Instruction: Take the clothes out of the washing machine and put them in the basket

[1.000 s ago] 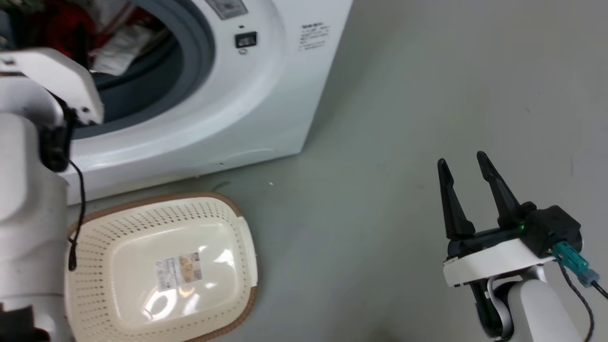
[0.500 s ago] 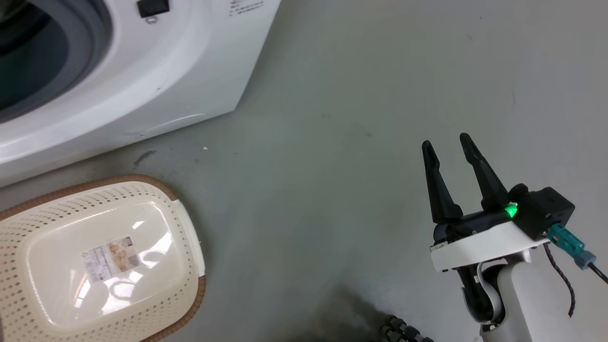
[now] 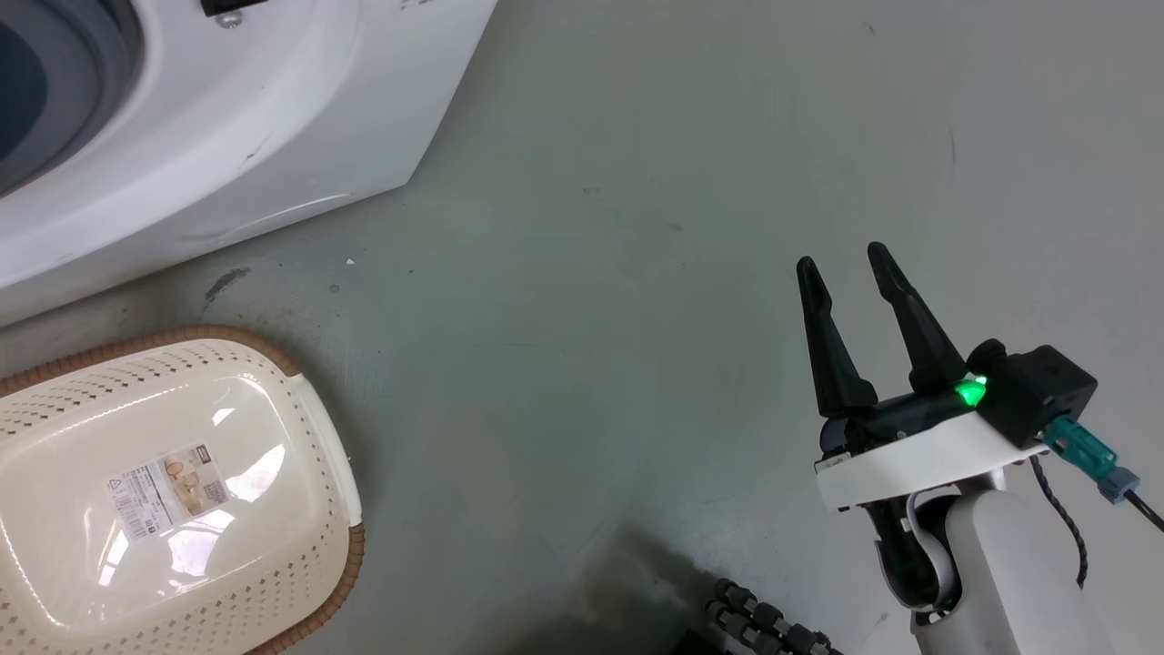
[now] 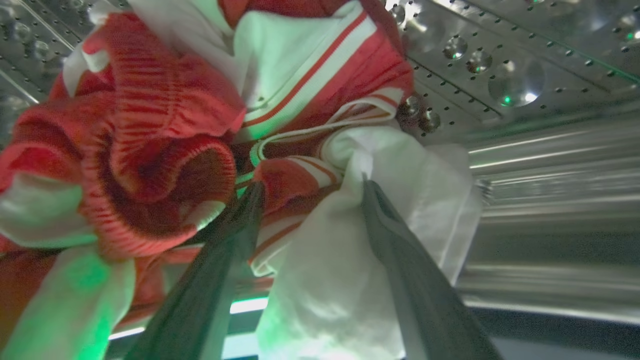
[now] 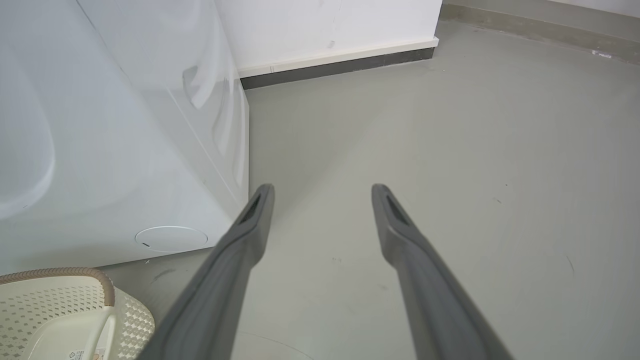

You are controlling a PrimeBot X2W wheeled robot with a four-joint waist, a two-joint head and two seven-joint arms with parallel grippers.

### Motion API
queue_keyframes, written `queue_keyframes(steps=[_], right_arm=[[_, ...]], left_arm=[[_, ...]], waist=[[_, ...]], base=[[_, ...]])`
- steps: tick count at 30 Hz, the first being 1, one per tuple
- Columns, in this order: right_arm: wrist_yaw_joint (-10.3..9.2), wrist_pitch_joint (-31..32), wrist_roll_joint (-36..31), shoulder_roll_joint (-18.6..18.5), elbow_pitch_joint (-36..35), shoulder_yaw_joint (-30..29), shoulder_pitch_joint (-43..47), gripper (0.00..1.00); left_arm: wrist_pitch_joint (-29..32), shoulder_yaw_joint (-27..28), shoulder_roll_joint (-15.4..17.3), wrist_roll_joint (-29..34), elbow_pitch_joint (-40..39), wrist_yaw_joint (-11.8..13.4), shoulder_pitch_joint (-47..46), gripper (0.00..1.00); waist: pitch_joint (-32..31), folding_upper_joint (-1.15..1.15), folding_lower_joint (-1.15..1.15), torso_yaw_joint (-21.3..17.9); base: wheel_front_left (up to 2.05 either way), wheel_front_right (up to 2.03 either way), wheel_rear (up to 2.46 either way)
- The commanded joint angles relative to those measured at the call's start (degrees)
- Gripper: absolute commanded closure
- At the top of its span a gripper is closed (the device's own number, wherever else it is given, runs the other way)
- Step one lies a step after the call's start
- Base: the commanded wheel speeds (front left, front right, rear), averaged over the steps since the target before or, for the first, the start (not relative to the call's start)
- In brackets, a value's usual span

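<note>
Sink L gripper [image 4: 312, 184], spread wide astride a fold of clothes [image 4: 165, 125] w/ nothing pinched yet, deeper, then clamp firm; park R gripper [image 3: 841, 256], agape & empty, aside

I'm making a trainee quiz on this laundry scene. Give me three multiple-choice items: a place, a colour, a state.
1. Where does the basket stand?
A) on the floor by the washing machine
B) on top of the machine
C) inside the drum
2. What colours are the clothes?
A) blue and yellow
B) red and white
C) black and grey
3. How is the right hand?
A) shut on a garment
B) open, holding nothing
C) shut on the basket rim
Key: 1 A, it sits on the floor near the machine's front; 2 B, red fabric with white panels; 3 B, its fingers stand apart over the floor.
</note>
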Motion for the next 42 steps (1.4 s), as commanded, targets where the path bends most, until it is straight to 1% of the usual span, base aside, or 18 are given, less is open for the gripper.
queue_keyframes(steps=[1,2,3,4,5,7,10,13,15,20,23,28,29,38,42], right_arm=[[-0.04,-0.1,0.1,0.1,0.0,0.1,-0.9,0.0],[-0.04,-0.1,0.2,0.1,0.0,0.1,-1.0,0.0],[-0.04,-0.1,0.2,0.1,0.0,0.1,-1.2,0.0],[-0.04,-0.1,0.3,0.1,-0.1,0.1,-1.2,0.0],[-0.04,-0.1,0.3,0.1,-0.1,0.1,-1.2,0.0],[-0.04,-0.1,0.3,0.1,-0.2,0.0,-1.3,0.0],[-0.04,-0.1,0.4,0.1,-0.1,-0.2,-1.3,0.0],[-0.04,-0.1,0.3,0.1,0.2,-0.4,-1.3,0.0],[-0.04,-0.1,0.1,0.1,0.3,-0.5,-1.1,0.0],[-0.04,-0.1,-1.0,0.1,0.4,-1.5,-0.9,0.0],[-0.04,-0.1,-1.5,0.1,0.4,-2.3,-0.5,0.0],[-0.04,-0.1,-2.7,0.1,0.6,-2.7,0.5,0.0],[-0.04,-0.1,-2.7,0.1,0.6,-2.7,0.5,0.0],[-0.04,-0.1,-4.6,0.0,1.8,-4.1,3.6,0.0],[-0.04,-0.1,-5.5,0.0,2.1,-5.0,5.4,0.0]], left_arm=[[1.1,0.0,-0.2,-0.4,-0.9,0.7,1.0,0.28],[2.3,0.0,-0.4,-0.6,-1.3,0.8,1.5,0.61],[3.6,-0.1,-0.7,-0.9,-1.6,1.0,2.1,0.72],[4.4,0.0,-0.8,-0.9,-2.3,1.3,2.6,0.91],[5.3,0.0,-0.9,-1.1,-2.8,1.6,3.0,1.0],[6.1,0.2,-0.9,-1.3,-4.2,2.1,3.7,1.0],[4.6,0.4,-0.5,-1.0,-6.9,2.7,4.4,1.0],[1.4,0.6,-0.4,-0.6,-8.9,3.7,5.4,1.0],[-1.3,0.4,-0.4,-0.3,-9.7,3.4,6.4,1.0],[-9.6,0.9,-1.7,-0.8,-10.0,4.2,8.7,1.0],[-15.0,1.3,-3.4,-1.6,-8.9,4.4,10.6,1.0],[-23.9,1.7,-5.2,-2.4,-5.6,4.5,13.6,1.0],[-23.9,1.7,-5.2,-2.4,-5.6,4.5,13.6,1.0],[-42.4,2.2,-8.6,-3.2,1.3,4.1,19.4,1.0],[-49.1,1.8,-10.0,-3.4,4.1,3.7,20.8,1.0]], waist=[[0.1,0.0,-0.01,0.0],[0.1,0.0,-0.01,0.0],[0.1,0.0,-0.01,0.0],[0.1,0.0,-0.01,0.0],[0.1,0.0,-0.01,0.0],[0.0,0.0,-0.01,-0.1],[-0.2,0.0,-0.01,-0.2],[-0.7,0.0,-0.01,-0.2],[-1.3,0.0,-0.01,-0.1],[-3.3,0.0,-0.01,0.7],[-4.7,0.0,-0.01,1.5],[-7.8,0.0,-0.01,2.7],[-7.8,0.0,-0.01,2.7],[-16.4,0.0,-0.01,5.7],[-20.3,0.0,-0.01,7.7]], base=[[0.0,0.0,0.0],[0.0,0.0,0.0],[0.0,0.0,0.0],[0.0,0.0,0.0],[0.0,0.0,0.0],[0.0,0.0,0.0],[0.0,0.0,0.0],[0.0,0.0,0.0],[0.0,0.0,0.0],[0.0,0.0,0.0],[0.0,0.0,0.0],[0.0,0.0,0.0],[0.0,0.0,0.0],[0.0,0.0,0.0],[0.0,0.0,0.0]])
